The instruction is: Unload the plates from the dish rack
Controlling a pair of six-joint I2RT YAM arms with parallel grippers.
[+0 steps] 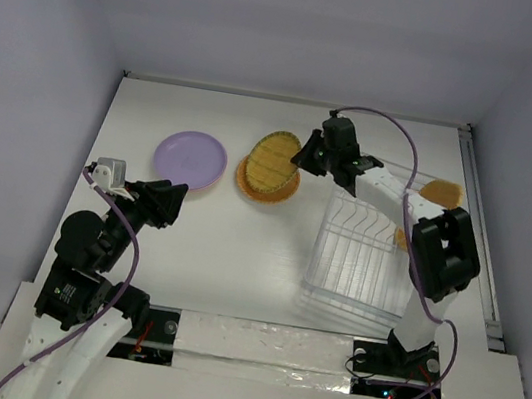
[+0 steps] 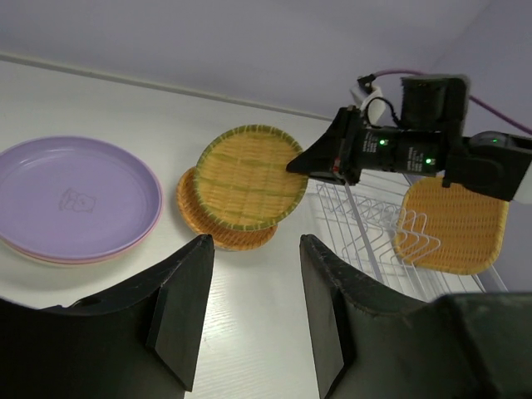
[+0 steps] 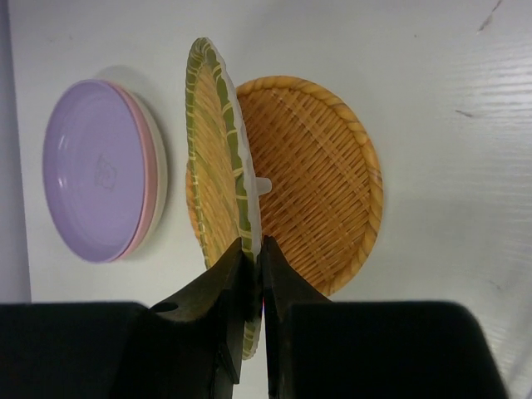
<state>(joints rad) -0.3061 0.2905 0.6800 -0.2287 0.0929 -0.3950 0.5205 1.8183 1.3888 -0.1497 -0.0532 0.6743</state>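
My right gripper (image 3: 253,249) is shut on the rim of a round woven plate with a green edge (image 3: 218,158), holding it tilted just above an orange-brown woven plate (image 3: 324,191) that lies on the table. From above, the held plate (image 1: 277,161) hangs left of the dish rack (image 1: 353,259). A lavender plate (image 1: 190,159) tops a small stack further left. A squarish orange woven plate (image 2: 455,223) still stands among the rack's wires (image 2: 366,224). My left gripper (image 2: 253,249) is open and holds nothing, hovering over bare table near the lavender stack (image 2: 75,199).
The table's white walls close in at the back and both sides. A purple cable (image 1: 397,139) arcs over the right arm. The right arm's elbow (image 1: 445,250) hangs over the rack's right side.
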